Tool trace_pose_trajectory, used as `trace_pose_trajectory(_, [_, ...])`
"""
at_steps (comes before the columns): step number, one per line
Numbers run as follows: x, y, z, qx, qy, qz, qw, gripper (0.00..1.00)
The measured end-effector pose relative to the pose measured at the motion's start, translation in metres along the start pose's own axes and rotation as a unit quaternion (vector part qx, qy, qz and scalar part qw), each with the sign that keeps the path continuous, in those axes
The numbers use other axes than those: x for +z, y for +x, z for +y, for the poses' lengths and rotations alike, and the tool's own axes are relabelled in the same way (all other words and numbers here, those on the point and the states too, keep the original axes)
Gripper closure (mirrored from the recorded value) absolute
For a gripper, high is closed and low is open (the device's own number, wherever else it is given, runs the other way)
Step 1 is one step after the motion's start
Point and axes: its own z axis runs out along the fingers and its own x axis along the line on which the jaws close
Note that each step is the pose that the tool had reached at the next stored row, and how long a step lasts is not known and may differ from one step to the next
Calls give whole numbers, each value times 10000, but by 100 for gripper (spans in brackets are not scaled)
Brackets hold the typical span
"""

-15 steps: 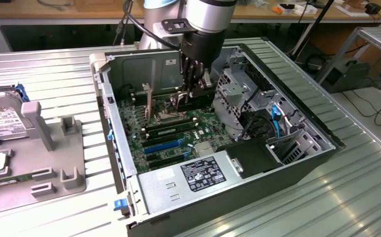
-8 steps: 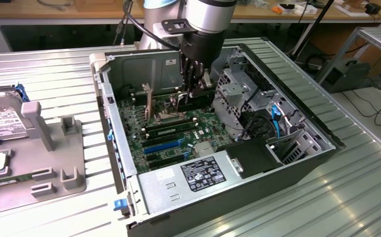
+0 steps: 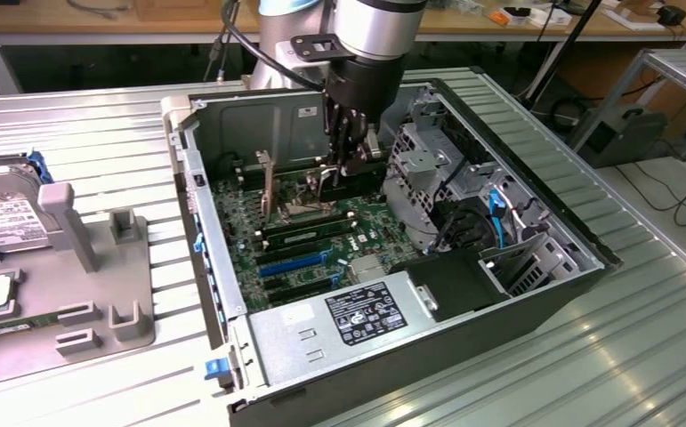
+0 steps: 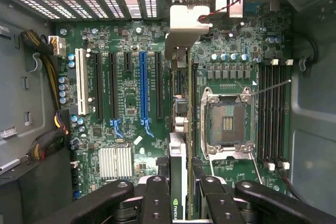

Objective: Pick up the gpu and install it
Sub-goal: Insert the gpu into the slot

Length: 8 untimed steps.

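Computer case point(image 3: 497, 329): open, laid flat.
Motherboard point(image 4: 131, 103): slots exposed.
Gpu point(image 4: 177, 148): held edge-on over motherboard, beside blue slot point(image 4: 143, 87).
Gripper point(image 4: 180, 187): clamped on gpu.
Step judged: installing; card edge must be lined up with a slot.
Line-up is shown by wrist view, depth inside case by exterior view.

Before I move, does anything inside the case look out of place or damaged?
Nothing looks broken or spilled. The gpu sits straight in the end effector, edge-on above the motherboard. Two things stand out: a thin red-and-black wire runs right beside the card's bracket, and the CPU socket is bare.
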Motion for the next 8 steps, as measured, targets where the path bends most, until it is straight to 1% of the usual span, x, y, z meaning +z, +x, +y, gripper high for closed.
trace_pose_trajectory(3, [3, 5, 0, 0, 1, -1, 10000, 73])
trace_pose_trajectory(8, [8, 76, -1, 0, 0, 0, 10000, 73])
